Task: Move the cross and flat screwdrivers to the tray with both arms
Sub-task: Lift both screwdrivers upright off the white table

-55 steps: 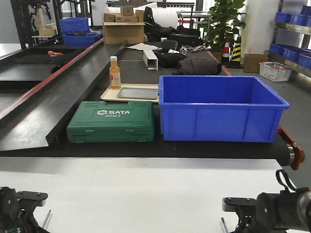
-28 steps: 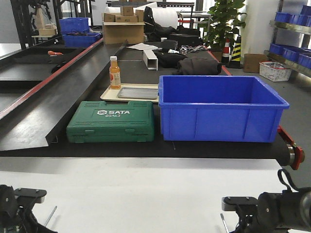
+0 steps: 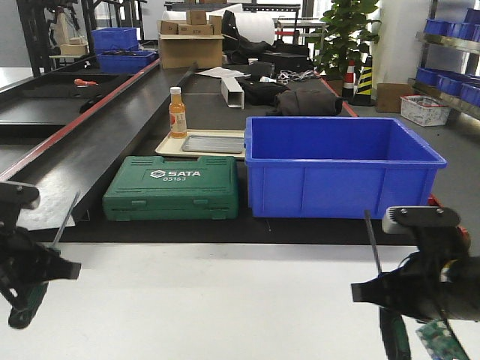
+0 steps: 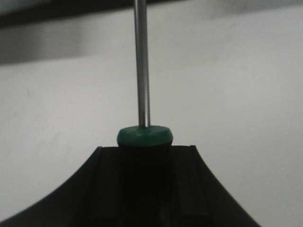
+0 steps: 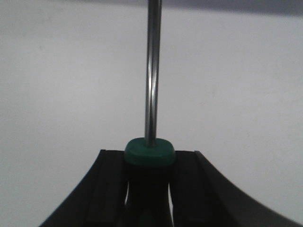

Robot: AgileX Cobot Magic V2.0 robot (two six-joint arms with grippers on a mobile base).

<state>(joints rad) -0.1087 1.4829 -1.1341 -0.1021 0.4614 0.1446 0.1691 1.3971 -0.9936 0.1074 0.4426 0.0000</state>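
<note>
the left gripper [image 3: 34, 274] is gripping the left screwdriver [image 3: 66, 217] by its handle, jaws closing on it just under the green collar, as the wrist view is showing. the right gripper [image 3: 409, 289] is doing the same with the right screwdriver [image 3: 370, 244]. both tools are sitting over the far part of the white table [image 3: 225, 300], one at each side, apparently lifted clear of it. each shaft is pointing up and away from the robot, and the two tips are leaning slightly inward.

the tray [image 3: 214, 144] is lying well ahead of both grippers, beyond the green case [image 3: 172, 187] and just left of the blue crate [image 3: 341, 169], with its long side running left to right. it is sitting a little left of centre, so the left arm is looking nearer. the crate is standing between the right gripper and the tray, so that arm is probably needing to reach forward and leftward over or around it. the shafts are likely needing to be laid flat along the tray's long side.
</note>
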